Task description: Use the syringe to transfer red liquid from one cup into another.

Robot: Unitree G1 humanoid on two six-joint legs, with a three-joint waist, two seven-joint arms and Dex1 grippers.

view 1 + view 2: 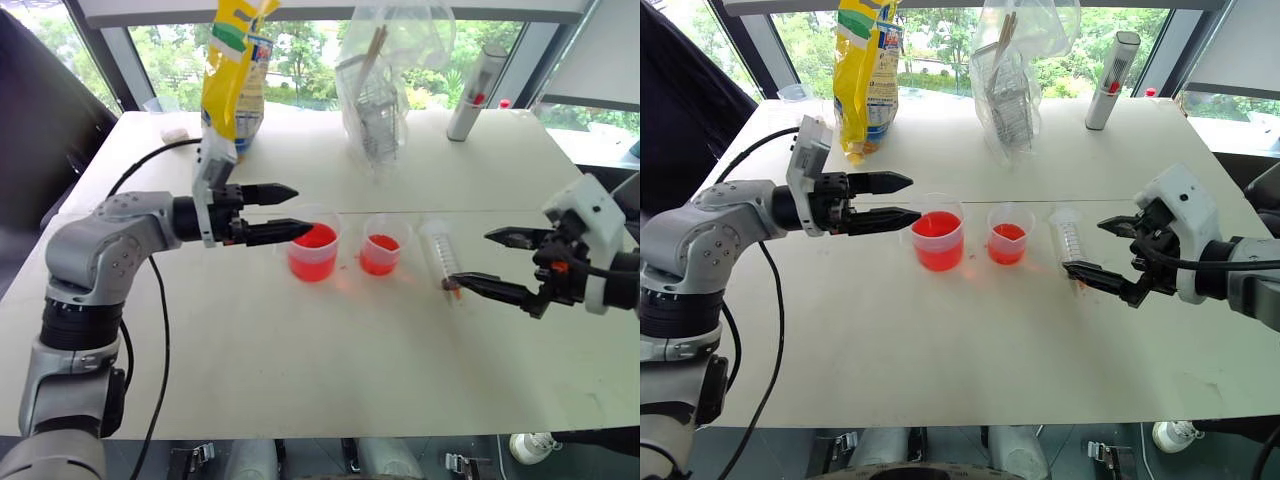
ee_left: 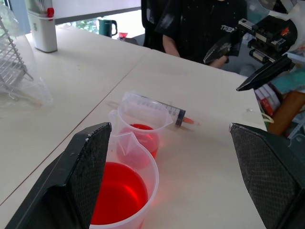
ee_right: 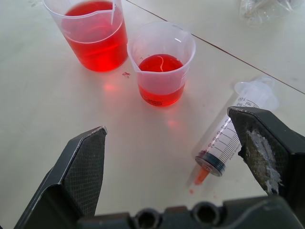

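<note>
A clear plastic syringe [image 1: 441, 254] with a reddish tip lies flat on the white table [image 1: 300, 370], right of two clear cups of red liquid: larger cup on the left, smaller cup on the right [image 1: 314, 243]. Right gripper [image 1: 487, 262] hangs over the syringe tip, jaws wide and empty. Left gripper [image 1: 290, 211], jaws also wide, sits beside the larger cup.

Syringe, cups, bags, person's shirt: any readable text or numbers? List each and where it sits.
"ml", "100": printed on the clear plastic syringe barrel; the smaller scale figures are too small to read.
"TRE": white letters, cut off, on a person's black shirt.
Yellow snack bag: print too blurred to read.
</note>
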